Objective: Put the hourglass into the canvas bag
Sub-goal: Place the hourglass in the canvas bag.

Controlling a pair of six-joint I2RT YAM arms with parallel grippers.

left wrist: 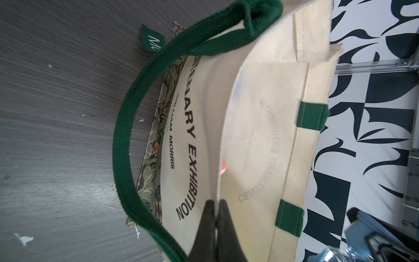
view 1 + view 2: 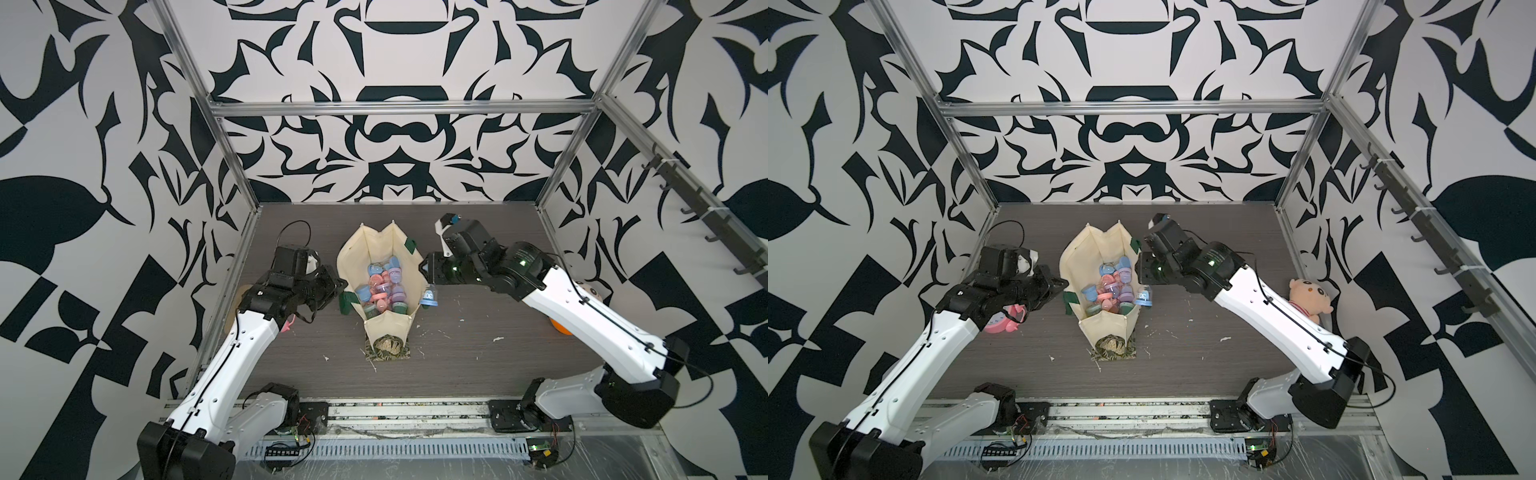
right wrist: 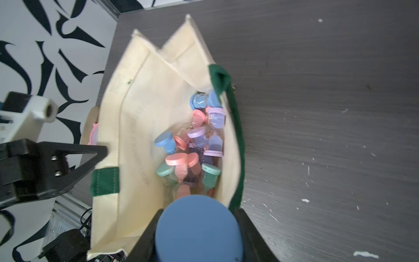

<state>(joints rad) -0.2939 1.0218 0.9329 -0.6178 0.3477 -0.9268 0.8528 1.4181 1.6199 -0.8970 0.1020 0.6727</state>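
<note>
**Operator:** What fills the scene, and where is there room to move?

**Describer:** You are looking down at a dark wood-grain table (image 2: 478, 257). The cream canvas bag (image 2: 353, 257) stands at its middle with its mouth facing up and spread wide. Open tabletop lies to the bag's right and beyond its far end. A plush toy (image 2: 1308, 295) sits at the table's right edge, behind your right arm.

**Operator:** And my grippers?

**Describer:** Your left gripper (image 1: 217, 202) is clenched on the bag's left wall at the rim, with canvas pinched between the fingers. One green handle (image 1: 127, 136) loops down onto the table below that wall. Your right gripper (image 3: 199, 211) grasps a blue hourglass (image 3: 197, 238), one finger on each side of it.

**Operator:** Where is that hourglass against the bag's edges?

**Describer:** It hangs at the near end of the bag's right rim, just beside the other green handle running along that edge. In the right wrist view it covers the near end of the opening. Below, a pile of pastel hourglasses (image 3: 192, 145) lies on the bag's floor, and the blue one sits apart from it.
</note>
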